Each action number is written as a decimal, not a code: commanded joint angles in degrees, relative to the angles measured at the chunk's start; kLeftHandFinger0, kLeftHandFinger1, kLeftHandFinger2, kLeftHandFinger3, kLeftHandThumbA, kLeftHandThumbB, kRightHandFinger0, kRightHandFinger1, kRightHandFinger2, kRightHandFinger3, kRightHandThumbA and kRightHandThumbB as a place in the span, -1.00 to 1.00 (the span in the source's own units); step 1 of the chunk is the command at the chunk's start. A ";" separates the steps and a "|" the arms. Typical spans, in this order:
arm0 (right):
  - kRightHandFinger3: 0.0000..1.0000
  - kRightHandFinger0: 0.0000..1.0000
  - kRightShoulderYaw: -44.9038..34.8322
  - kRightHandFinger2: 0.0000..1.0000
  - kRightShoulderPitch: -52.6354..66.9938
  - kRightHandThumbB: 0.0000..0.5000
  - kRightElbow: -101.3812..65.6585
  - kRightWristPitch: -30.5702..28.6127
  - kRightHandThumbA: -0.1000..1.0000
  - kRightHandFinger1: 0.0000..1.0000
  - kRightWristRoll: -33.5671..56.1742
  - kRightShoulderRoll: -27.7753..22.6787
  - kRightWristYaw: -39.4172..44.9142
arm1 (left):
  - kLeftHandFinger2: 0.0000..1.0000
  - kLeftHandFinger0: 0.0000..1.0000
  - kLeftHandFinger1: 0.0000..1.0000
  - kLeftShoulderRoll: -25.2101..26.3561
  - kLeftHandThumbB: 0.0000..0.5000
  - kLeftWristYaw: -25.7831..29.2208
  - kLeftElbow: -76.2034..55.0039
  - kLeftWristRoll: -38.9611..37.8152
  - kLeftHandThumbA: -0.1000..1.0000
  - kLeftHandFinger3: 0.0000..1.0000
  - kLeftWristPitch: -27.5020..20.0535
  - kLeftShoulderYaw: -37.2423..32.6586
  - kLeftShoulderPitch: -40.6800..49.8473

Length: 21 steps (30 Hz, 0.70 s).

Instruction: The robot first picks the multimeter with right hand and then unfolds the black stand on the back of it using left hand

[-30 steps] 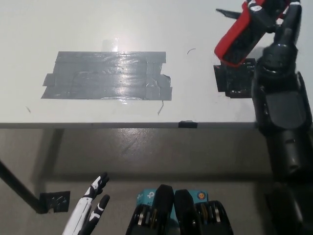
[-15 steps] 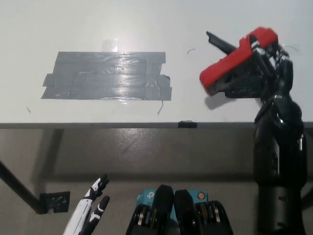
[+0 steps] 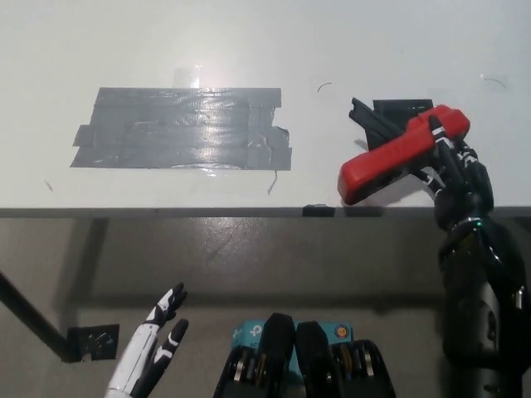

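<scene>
While held low over the near edge of the bench: multimeter (image 3: 397, 157), red-cased, tilted, long axis running from lower left to upper right.
Right robot hand (image 3: 452, 170): black, wrapped round the upper right end of the multimeter, fingers closed on the red case.
Black stand (image 3: 375, 126): already sticking out from the upper left side of the case, angled away from the body; whether fully unfolded, cannot tell.
Left robot hand (image 3: 158, 340): white, resting low at the lower left, below the bench edge, fingers apart, holding nothing, well apart from the multimeter.
Change over the last second: multimeter carried from the far upper right, down and inward toward the near edge; now lower and closer to the middle than a second ago, and flatter in tilt.
Left side over the same second: hardly shifted, the fingers staying just as far apart.
Black pad (image 3: 406, 108): on the bench just behind the multimeter, partly covered by it.
Grey tape patch (image 3: 182, 128): flat on the bench to the left, untouched, same place throughout.
Bench (image 3: 249, 41): white, front edge just under the multimeter's lower left end.
Meaning for the task: pick step looks done, grip looks secure; multimeter being presented nearer the left side.
Next, as a judgement: left robot hand to rise and reach across to the stand.
Risk: stand on the far side from the left approach, so a slip in the one-ended grip seems possible.
</scene>
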 commanded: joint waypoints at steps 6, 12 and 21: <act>0.94 -0.96 7.34 0.52 -1.20 -0.57 -33.97 -0.03 -1.00 -0.04 44.56 -3.75 9.31 | 1.00 1.00 1.00 -3.01 -0.55 6.79 0.33 -0.66 1.00 1.00 -11.25 2.77 -6.63; 0.94 -1.00 10.19 0.49 2.23 -0.72 -35.97 -0.03 -1.00 -0.06 45.84 -6.01 11.75 | 1.00 1.00 1.00 -4.81 -0.52 9.52 -1.50 1.74 1.00 1.00 -16.75 1.99 -6.93; 0.78 -1.00 14.32 0.57 4.27 -0.74 -36.53 -0.03 -1.00 -0.04 47.36 -7.24 13.33 | 1.00 1.00 1.00 -6.81 -0.63 8.54 -13.63 1.59 1.00 1.00 -16.75 0.24 -8.88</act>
